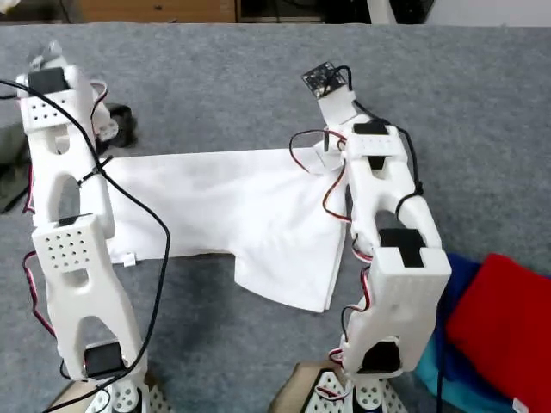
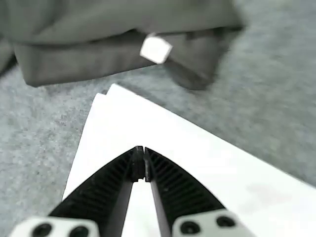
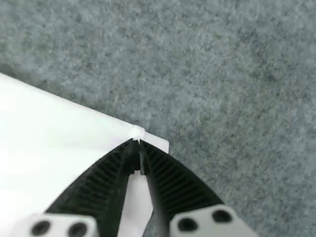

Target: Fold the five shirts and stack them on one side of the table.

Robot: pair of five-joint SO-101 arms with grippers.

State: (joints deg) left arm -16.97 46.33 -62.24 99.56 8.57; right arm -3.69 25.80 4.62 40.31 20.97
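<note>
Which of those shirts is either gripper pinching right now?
The white shirt, spread out mid-table: the right gripper is shut on its far edge. The red shirt and blue shirt lie piled aside, untouched.

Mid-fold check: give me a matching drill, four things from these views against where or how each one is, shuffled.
1 white shirt
2 red shirt
3 dark grey garment
4 right gripper

A lying on blue cloth
B shut on the white shirt's corner
C spread across the middle of the table
D folded, just past the left gripper

Pairs: 1-C, 2-A, 3-D, 4-B
</note>
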